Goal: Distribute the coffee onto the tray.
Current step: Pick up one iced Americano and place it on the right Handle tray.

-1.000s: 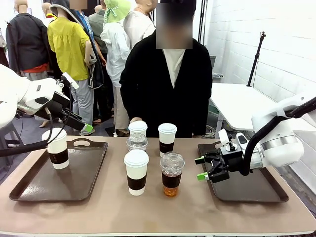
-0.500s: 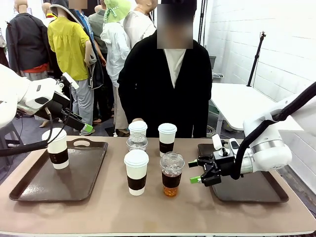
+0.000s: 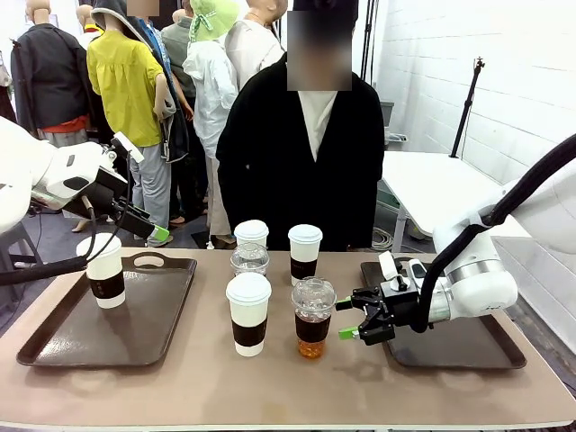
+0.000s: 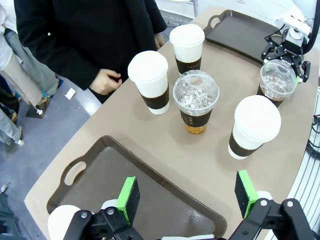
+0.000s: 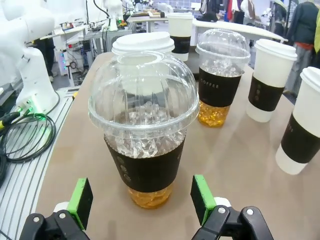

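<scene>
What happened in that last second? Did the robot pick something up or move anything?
The right hand moved off the right tray toward the middle of the table. It is now open just to the right of the nearer clear iced cup, not gripping it. Nothing was taken or let go. The left hand, the white cup on the left tray and all else stayed put.

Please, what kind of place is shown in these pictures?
Probably a robotics lab staged as a coffee counter: a table with brown trays and takeaway cups, a white brick wall, cluttered workbenches and floor cables behind.
</scene>
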Available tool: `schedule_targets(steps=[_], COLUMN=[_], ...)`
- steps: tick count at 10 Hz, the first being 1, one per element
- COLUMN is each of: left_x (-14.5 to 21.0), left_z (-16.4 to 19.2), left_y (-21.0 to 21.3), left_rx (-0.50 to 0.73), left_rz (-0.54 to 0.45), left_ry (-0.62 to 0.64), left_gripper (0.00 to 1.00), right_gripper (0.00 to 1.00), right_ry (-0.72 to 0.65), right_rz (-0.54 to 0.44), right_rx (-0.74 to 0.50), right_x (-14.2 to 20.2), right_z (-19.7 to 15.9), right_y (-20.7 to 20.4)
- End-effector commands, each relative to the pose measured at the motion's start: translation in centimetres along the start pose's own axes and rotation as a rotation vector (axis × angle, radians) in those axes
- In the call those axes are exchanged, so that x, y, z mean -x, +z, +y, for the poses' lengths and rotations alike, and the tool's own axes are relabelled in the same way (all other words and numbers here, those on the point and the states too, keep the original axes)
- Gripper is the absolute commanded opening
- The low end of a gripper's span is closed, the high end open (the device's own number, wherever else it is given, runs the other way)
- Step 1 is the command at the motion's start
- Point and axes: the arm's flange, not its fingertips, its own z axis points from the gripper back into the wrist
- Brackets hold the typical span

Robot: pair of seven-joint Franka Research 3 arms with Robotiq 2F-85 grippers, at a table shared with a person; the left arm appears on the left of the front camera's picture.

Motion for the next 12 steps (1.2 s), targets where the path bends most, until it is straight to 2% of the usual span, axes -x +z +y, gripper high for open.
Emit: schedule_targets(steps=[1,7,12], left_x=[0.3,0.3,0.3], left_z=[0.4,0.4,0.4], left_y=[-0.2,-0.2,-0.2], left_rx=[0.015,0.015,0.015], left_rz=[-0.005,-0.005,-0.005], left_ry=[-0.012,-0.012,-0.012], left_gripper=[1.00,1.00,1.00], right_gripper=[1.00,1.00,1.00], right_ry=[0.016,0.019,-0.002], right_rz=[-0.047,-0.084,-0.078], right_rx=[-0.001,-0.023,-0.072], right_x=[0.3,0.1,0.4], right_z=[-0.6,-1.7,-2.1], right_y=[-1.5,-3.5,-5.2])
